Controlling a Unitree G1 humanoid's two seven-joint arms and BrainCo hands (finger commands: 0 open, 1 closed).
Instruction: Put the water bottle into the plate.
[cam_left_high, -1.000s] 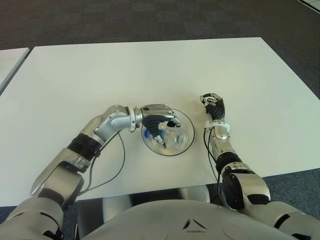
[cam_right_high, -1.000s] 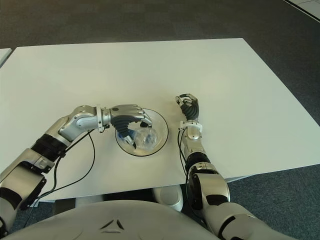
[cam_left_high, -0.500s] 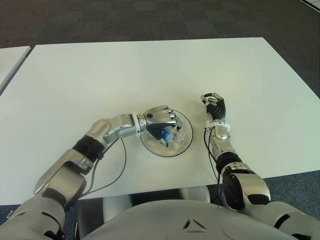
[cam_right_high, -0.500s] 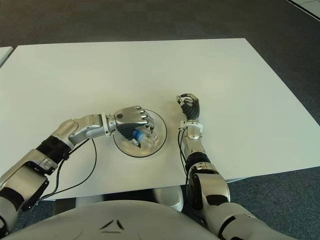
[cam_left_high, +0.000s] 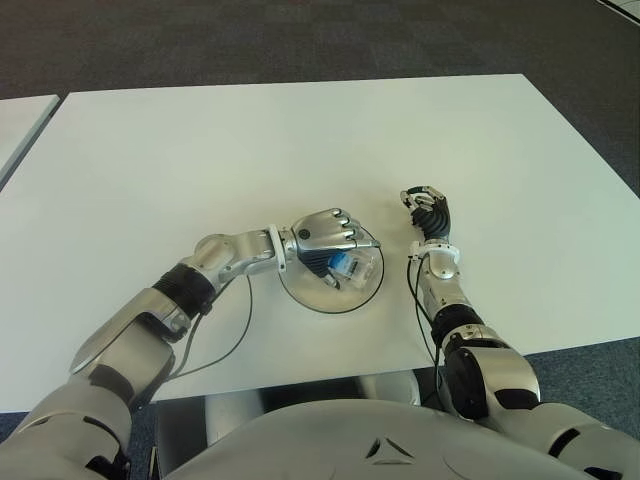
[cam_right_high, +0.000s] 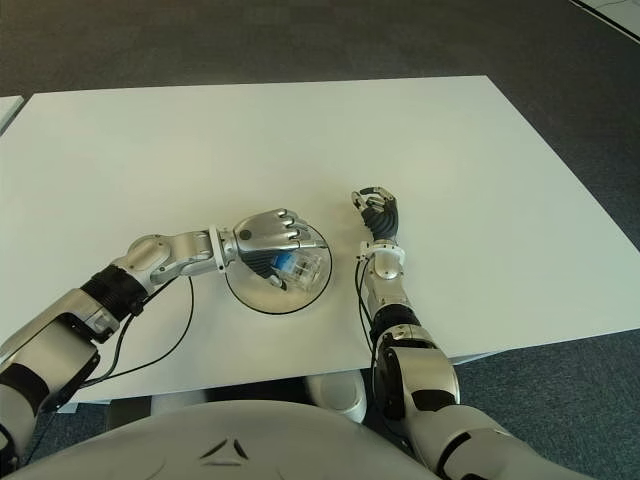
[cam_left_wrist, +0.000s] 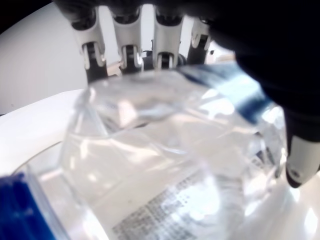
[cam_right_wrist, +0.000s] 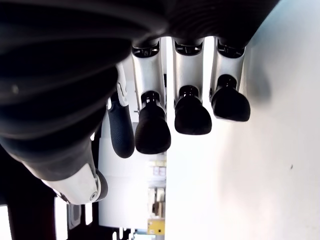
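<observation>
One water bottle (cam_left_high: 350, 268) lies within the rim of one plate (cam_left_high: 300, 293), left robot hand (cam_left_high: 325, 235) opening over it.

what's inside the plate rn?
The water bottle, within the rim of the plate, with the left hand opening over it. The hand covers part of the bottle. Right hand shows to the plate's right.

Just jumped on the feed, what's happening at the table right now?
The left robot hand is opening over the water bottle at the plate near the table's front edge. The bottle lies tilted within the plate's rim; whether it touches the plate cannot be told. In the left wrist view the fingers open over the clear bottle, so it is being released. The right robot hand shows to the plate's right, fingers curled, holding nothing.
</observation>
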